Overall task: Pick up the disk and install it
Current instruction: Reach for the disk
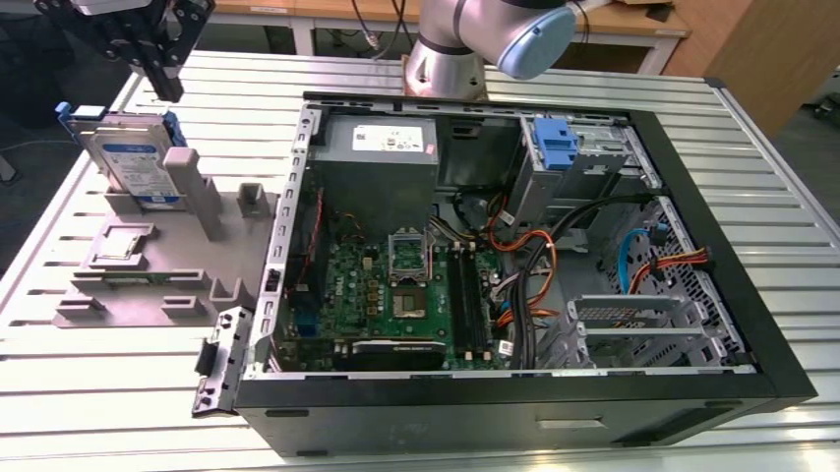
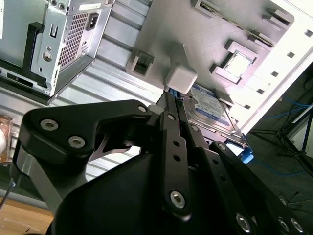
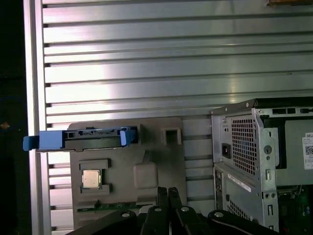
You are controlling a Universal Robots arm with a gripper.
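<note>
I'm getting bright, uneven overhead light. In the first wrist view a broad white glare runs across the ribbed table [image 3: 146, 83] beyond the gripper [image 3: 167, 196], and the floor [image 3: 12, 147] past the table's edge goes nearly black. In the second wrist view the grey fixture [image 2: 205, 39] ahead of the gripper [image 2: 171, 105] stays plainly grey. In the exterior view, soft shadow fills the computer case [image 1: 525, 413], well away from the gripper [image 1: 164, 88].
</note>
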